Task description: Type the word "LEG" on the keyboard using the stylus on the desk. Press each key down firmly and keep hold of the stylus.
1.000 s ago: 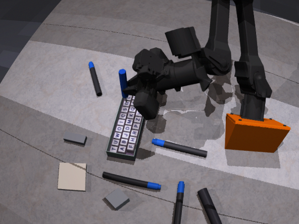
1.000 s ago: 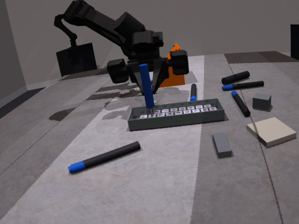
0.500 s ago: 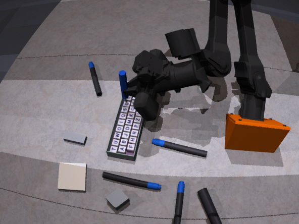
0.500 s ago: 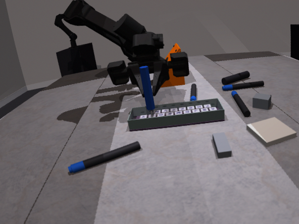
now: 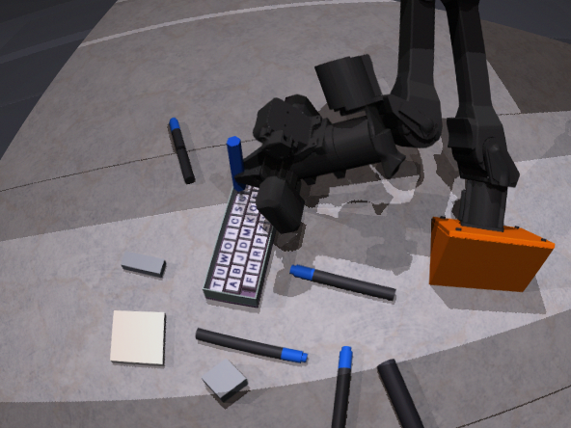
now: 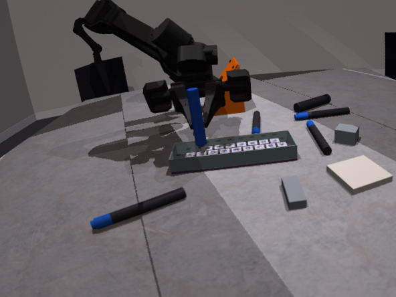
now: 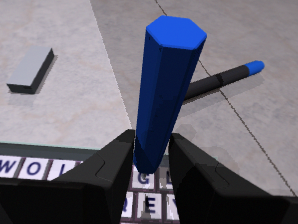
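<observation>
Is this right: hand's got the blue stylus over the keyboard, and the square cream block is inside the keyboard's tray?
Not the block: the square cream block lies outside the tray, top view shows. The rest stands.

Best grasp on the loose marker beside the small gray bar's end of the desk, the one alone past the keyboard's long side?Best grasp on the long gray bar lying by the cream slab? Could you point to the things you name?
Gray bar [image 5: 143, 263] [image 6: 293, 190] [image 7: 31, 67]: come from above, fingers across its narrow width at mid-length. It lies flat and is clearly longer than wide, so its long sides should suit parallel jaws.

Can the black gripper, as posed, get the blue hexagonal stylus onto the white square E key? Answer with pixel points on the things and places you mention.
Probably yes: the black gripper [image 6: 200, 126] [image 7: 152, 139] grips the blue hexagonal stylus [image 5: 235, 161] [image 6: 196, 117] [image 7: 162, 95] upright beside that white square E key [image 7: 149, 205], and nothing visible separates them.
</observation>
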Robot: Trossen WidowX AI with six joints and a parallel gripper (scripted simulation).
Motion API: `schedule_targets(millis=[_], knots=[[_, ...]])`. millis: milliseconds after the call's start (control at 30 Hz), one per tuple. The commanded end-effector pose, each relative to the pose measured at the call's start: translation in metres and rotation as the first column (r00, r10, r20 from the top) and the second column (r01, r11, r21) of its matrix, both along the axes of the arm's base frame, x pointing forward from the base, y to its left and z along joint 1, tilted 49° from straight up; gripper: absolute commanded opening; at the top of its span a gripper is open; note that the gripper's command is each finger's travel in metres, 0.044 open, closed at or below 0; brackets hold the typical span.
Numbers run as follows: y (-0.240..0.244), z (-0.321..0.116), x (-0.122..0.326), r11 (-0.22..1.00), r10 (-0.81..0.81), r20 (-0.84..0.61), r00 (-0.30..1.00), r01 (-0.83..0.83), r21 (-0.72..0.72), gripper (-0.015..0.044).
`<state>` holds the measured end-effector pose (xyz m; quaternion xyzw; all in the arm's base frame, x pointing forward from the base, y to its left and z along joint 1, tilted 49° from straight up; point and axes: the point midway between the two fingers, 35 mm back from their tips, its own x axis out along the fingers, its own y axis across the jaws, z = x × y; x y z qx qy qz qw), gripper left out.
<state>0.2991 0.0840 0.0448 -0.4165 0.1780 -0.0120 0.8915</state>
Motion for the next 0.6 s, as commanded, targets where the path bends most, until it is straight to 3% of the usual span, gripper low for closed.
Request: schedule_targets(millis=[0, 567], knots=[[0.001, 0.001, 0.0, 1.0, 0.0, -0.002, 1.0, 0.0, -0.002, 0.0081], [0.027, 0.021, -0.007, 1.0, 0.009, -0.01, 1.0, -0.01, -0.007, 0.0081]])
